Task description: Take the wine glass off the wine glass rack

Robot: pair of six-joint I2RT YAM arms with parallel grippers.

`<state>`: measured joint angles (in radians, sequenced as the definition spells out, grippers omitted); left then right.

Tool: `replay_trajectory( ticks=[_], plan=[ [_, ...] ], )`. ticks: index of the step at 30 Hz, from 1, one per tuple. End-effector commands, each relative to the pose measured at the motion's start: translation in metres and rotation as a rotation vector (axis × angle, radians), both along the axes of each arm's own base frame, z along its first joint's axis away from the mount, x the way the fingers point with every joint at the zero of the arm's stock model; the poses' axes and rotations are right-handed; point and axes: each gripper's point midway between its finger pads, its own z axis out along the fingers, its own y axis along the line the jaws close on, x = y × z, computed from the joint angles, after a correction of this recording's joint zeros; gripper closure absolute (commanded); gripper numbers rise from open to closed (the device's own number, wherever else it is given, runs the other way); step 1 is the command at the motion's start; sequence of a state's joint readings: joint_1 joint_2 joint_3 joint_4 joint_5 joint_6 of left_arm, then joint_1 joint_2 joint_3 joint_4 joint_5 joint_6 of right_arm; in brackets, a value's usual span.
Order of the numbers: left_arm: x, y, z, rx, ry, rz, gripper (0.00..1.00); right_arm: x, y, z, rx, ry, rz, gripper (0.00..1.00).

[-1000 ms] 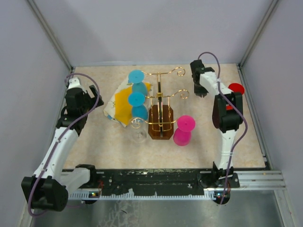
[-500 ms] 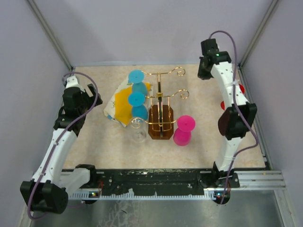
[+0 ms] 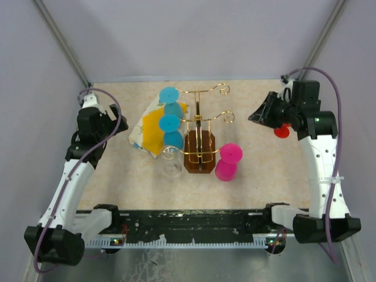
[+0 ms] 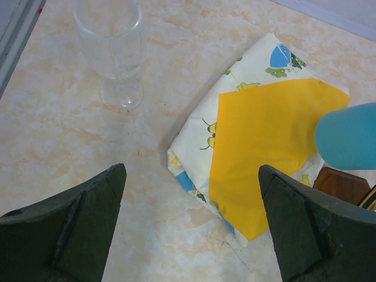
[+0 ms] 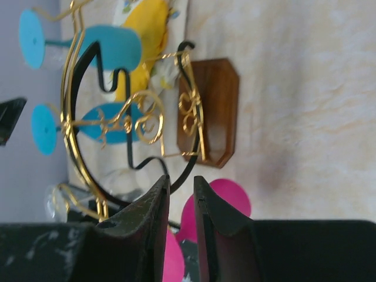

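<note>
Beige table [image 3: 282,176], rack [image 3: 200,154], cloth [image 3: 150,129], pink glass [image 3: 226,164]

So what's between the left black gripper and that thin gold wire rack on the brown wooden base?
A folded yellow-and-white cloth, beside the rack; the top view shows it best.

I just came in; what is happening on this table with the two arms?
A gold wire glass rack stands on the table. Two blue glasses hang on its left side; a pink glass hangs on its right. Nothing is held right now: the left end effector is wide open beside a yellow cloth; the right end effector, nearly closed, faces the rack.
</note>
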<state>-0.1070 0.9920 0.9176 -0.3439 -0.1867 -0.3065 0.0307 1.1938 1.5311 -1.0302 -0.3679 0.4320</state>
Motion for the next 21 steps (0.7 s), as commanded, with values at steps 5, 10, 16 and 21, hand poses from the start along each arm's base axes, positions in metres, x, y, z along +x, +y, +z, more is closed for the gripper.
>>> replay_trajectory(
  ticks=[5, 10, 16, 21],
  plan=[
    [0.002, -0.025, 0.036, -0.080, -0.021, -0.107, 0.08, -0.062, 0.049, 0.008, 0.216, 0.029, 0.301, 0.78],
    [0.001, -0.041, 0.061, -0.137, -0.033, -0.178, 0.10, -0.073, 0.050, -0.005, 0.218, 0.058, 0.309, 0.77],
    [0.003, -0.073, 0.084, -0.241, -0.024, -0.325, 0.16, -0.089, 0.043, -0.025, 0.172, 0.077, 0.290, 0.76],
    [0.005, -0.089, 0.088, -0.293, -0.011, -0.398, 0.19, -0.104, 0.045, -0.030, 0.187, 0.083, 0.307, 0.72]
  ],
)
